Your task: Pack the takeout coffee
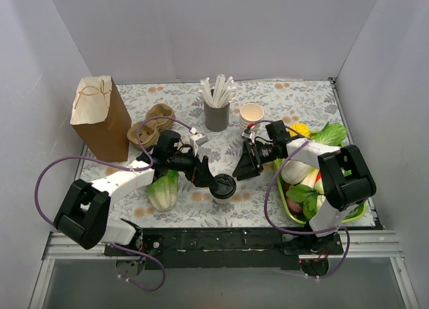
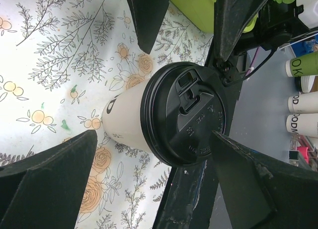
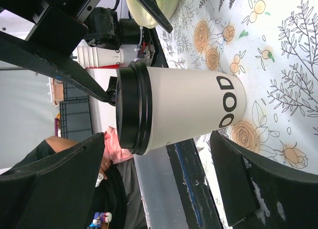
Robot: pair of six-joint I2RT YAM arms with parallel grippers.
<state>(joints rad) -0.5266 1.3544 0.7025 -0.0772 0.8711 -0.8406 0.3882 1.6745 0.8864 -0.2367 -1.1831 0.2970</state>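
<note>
The takeout coffee [image 1: 223,186], a cream-white paper cup with a black lid, stands upright on the flowered tablecloth near the front middle. My left gripper [image 1: 209,181] is open just to its left, with the cup between its spread fingers. In the left wrist view the lid [image 2: 184,119] sits between the fingers [image 2: 49,184], untouched. My right gripper [image 1: 241,168] is open just to the cup's right. In the right wrist view the cup [image 3: 189,107] lies between its wide-apart fingers [image 3: 263,184] without contact.
A brown paper bag [image 1: 100,118] stands at the back left, with a cardboard cup carrier [image 1: 151,125] beside it. A grey cup of white sticks [image 1: 216,111] and stacked lidless cups [image 1: 251,114] are behind. A cabbage [image 1: 163,190] lies left of the cup. A green tray [image 1: 354,214] of vegetables is at the right.
</note>
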